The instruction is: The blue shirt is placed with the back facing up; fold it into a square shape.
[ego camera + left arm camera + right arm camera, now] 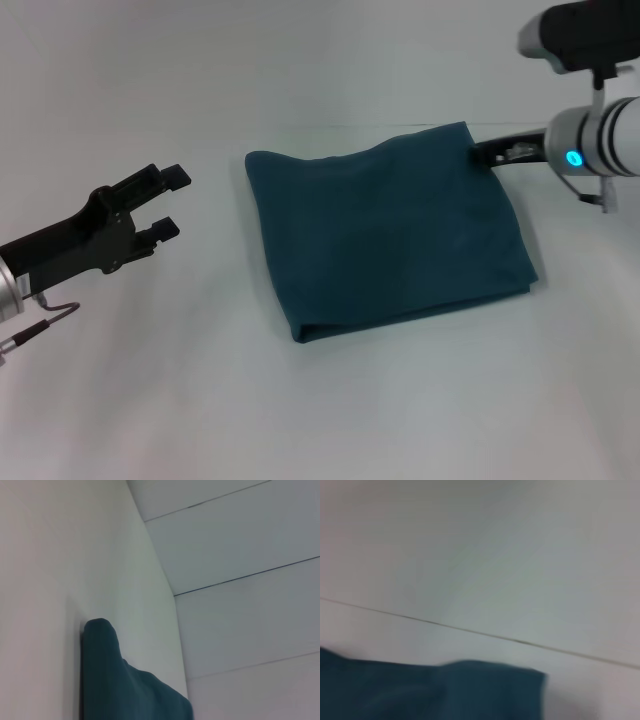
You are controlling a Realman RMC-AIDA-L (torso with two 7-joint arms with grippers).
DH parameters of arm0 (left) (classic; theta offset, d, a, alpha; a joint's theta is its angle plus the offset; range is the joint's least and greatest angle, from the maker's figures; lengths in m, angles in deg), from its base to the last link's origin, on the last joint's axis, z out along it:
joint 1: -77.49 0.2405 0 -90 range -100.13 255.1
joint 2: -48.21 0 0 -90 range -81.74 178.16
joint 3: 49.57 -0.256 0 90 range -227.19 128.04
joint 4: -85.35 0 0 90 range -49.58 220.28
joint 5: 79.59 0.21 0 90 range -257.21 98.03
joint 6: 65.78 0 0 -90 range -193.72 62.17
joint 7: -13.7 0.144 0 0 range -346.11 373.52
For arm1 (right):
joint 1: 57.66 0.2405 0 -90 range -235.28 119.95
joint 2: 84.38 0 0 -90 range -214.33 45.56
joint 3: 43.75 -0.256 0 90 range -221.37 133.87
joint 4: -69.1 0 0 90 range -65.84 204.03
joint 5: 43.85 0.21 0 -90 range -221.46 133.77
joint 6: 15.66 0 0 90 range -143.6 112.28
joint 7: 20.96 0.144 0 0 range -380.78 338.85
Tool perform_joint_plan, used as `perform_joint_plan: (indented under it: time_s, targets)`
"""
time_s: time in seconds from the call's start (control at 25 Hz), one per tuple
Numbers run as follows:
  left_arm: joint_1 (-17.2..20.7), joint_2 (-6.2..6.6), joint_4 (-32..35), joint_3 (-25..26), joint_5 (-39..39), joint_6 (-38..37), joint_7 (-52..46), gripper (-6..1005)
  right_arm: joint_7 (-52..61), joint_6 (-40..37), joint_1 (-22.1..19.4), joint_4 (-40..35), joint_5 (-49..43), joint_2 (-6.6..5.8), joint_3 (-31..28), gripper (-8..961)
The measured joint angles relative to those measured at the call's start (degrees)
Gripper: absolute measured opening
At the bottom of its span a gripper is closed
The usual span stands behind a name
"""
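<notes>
Reaching in from the side, the right gripper (pixel 485 153) met the far right corner of the one blue shirt (pixel 390 230); whether it was clenched on the cloth could not be told. The shirt lay folded into a rough square on the white table (pixel 150 380). Well left of the shirt, the left gripper (pixel 172 203) hovered, fingers parted and empty.

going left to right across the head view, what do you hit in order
left pincer, open and hovering off the cloth → folded blue shirt lying flat on the white table → right pincer at the shirt's far right corner
</notes>
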Motion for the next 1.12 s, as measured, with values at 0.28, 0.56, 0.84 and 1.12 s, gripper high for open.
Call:
perform_joint_plan:
  time_s: [0.28,0.56,0.84,1.12]
  targets:
    - [0.00,-0.02,0.00,0.00,-0.06,-0.21,0.00,949,3.27,-0.76,2.03,2.59,-5.97,-0.94,-9.90,351]
    - [0.07,0.14,0.07,0.00,0.16,-0.73,-0.05,949,-0.31,-14.66,-1.54,-6.22,4.55,-2.22,-15.86,363]
    - [1.06,1.17,2.93,-0.09,6.78,-6.60,-3.33,948,-15.13,-40.53,-5.13,-1.77,29.11,-11.01,-28.04,416]
    - [-0.09,0.78,4.33,-3.02,11.74,-8.89,-8.21,947,-12.15,-50.50,-11.08,-1.27,33.42,-16.87,-37.80,571]
